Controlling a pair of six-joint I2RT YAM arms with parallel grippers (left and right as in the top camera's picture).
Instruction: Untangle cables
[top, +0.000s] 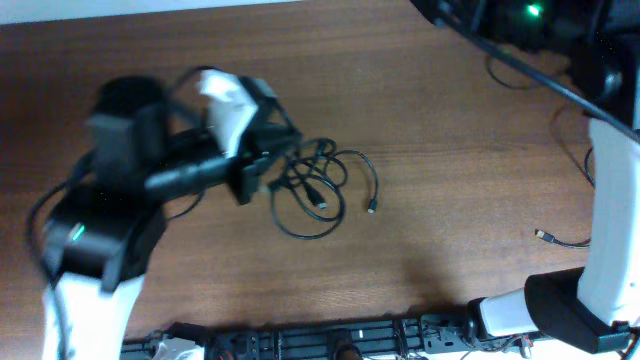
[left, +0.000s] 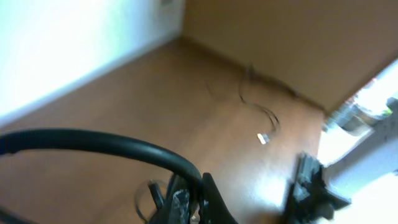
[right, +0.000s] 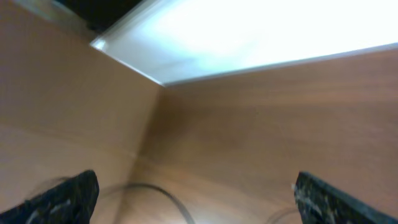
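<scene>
The cables (top: 322, 192) are thin black cords in loose overlapping loops at the middle of the wooden table, with one small plug end (top: 371, 207) lying to the right. My left gripper (top: 262, 172) is at the left edge of the loops. In the blurred left wrist view its fingers (left: 194, 200) are close together on a black cord (left: 112, 144) that arcs across the frame. My right gripper (right: 196, 199) is wide open and empty above the table, with a blurred cord (right: 158, 190) below it.
A separate thin cord with a metal plug (top: 543, 235) lies at the right, near the right arm's white link (top: 610, 200); it also shows in the left wrist view (left: 263, 137). A rail of hardware (top: 330, 340) runs along the front edge.
</scene>
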